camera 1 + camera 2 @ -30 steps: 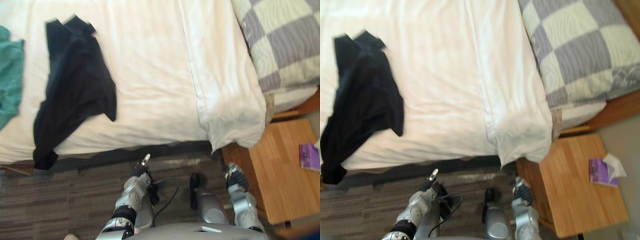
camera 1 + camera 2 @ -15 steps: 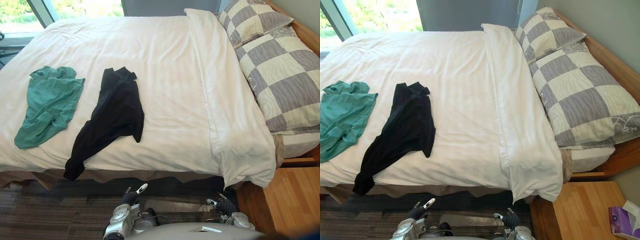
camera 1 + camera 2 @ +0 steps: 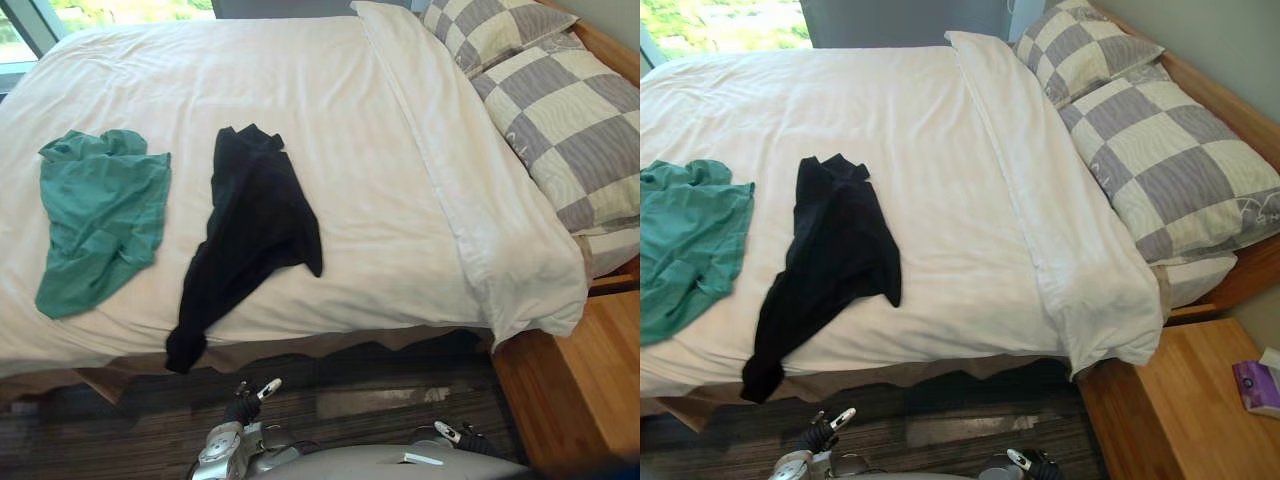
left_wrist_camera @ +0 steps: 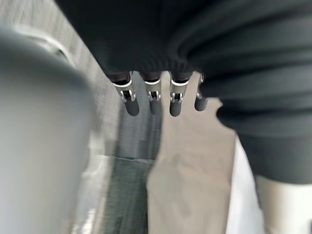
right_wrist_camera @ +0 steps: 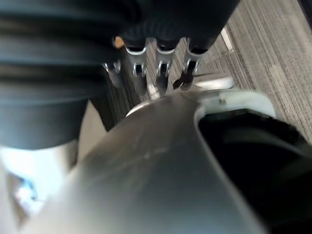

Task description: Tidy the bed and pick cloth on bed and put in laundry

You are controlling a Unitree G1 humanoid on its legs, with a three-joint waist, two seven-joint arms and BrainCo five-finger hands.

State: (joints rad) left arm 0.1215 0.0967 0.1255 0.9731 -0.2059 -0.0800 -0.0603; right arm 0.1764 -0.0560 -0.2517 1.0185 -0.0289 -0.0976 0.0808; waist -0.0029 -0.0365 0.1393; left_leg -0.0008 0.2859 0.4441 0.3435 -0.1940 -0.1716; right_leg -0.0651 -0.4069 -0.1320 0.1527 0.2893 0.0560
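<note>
Camera shift, not object shift: against the views of a second and half a second earlier, the whole head picture had swung up and out. It went from a close look at the near edge to most of the wide wooden-framed bed (image 3: 380, 130) under its white striped cotton duvet. Nothing on the bed had moved.

Long crumpled black garment (image 3: 252, 235) lay on the bed's near half, its lower end drooping over the near edge. Rumpled teal green cloth (image 3: 100, 215) lay beside it toward the bed's foot, apart from it. Both clothes untouched, so pick-up judged not yet begun; probably a survey look before any reach.

Left hand (image 3: 243, 406) hung low off the bed's near edge, below the black garment's drooping end. Its wrist view showed fingers (image 4: 152, 95) straight, side by side, slightly apart, holding nothing. Right hand (image 3: 452, 435) hung low off the same edge, toward the bed's head end; fingers (image 5: 162, 61) straight in a row, empty.

Hard to read:
- Grey-and-cream checked pillows (image 3: 560, 110) at the bed's head were cut off by the frame.
- The green cloth was cut off likewise in the right eye view.
- Light wooden bedside table (image 3: 1180, 400) beside the bed's head corner was partly cut off.
- Purple packet (image 3: 1256, 386) on the table was too small to identify.
- Thumbs of both hands were hard to make out.
- Where the laundry container stood could not be told
</note>
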